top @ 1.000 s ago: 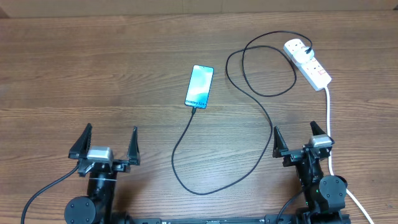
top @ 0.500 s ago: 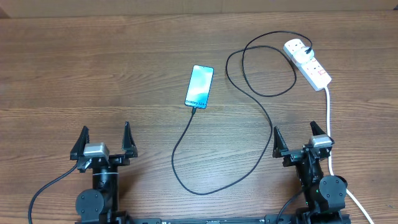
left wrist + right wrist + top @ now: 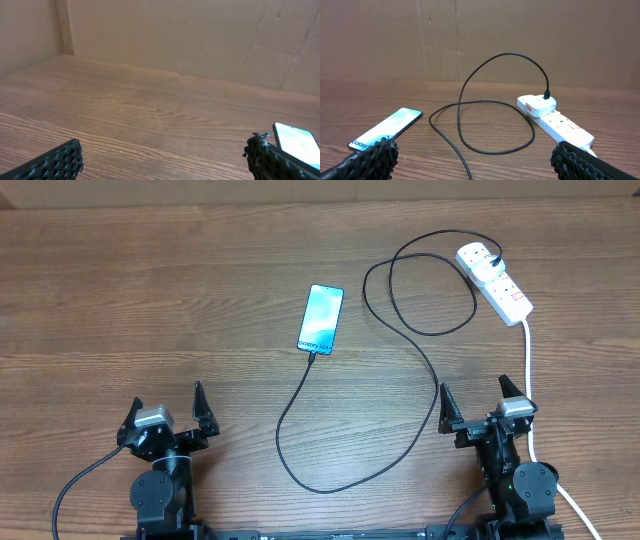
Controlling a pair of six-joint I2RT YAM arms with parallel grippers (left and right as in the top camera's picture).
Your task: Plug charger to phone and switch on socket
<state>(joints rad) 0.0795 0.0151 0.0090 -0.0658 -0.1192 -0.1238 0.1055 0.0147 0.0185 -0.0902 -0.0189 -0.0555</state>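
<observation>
the phone (image 3: 321, 318) lies flat and face up near the middle of the wooden table (image 3: 150, 290), screen lit pale blue, its long axis tilted a little so the far end leans to the right. the charger cable (image 3: 300, 480), thin and black, meets the phone's near short edge. whether its tip is fully seated there is too small to tell. from the phone the cable runs toward the robot, curves round in a wide bend between the two arms, climbs back up the right half of the table and makes a loose crossed loop just left of the power strip (image 3: 497, 282). its other end drops into the top of a white block (image 3: 539, 105) sitting on the strip's far end.

the power strip is white and oblong, lying at the far right of the table, well apart from the phone. its red switches (image 3: 517, 299) are visible but their position cannot be read. a thick white cord (image 3: 528, 370) leaves its near end and runs down past the right arm.

the left gripper (image 3: 166, 398) sits at the near left edge, fingers spread wide with nothing between them; from its wrist camera the phone shows just beyond the right finger (image 3: 280, 161). the right gripper (image 3: 473, 392) sits at the near right edge, also spread and holding nothing, facing the phone, the loop and the strip. a cardboard wall (image 3: 480, 35) stands behind the table.
</observation>
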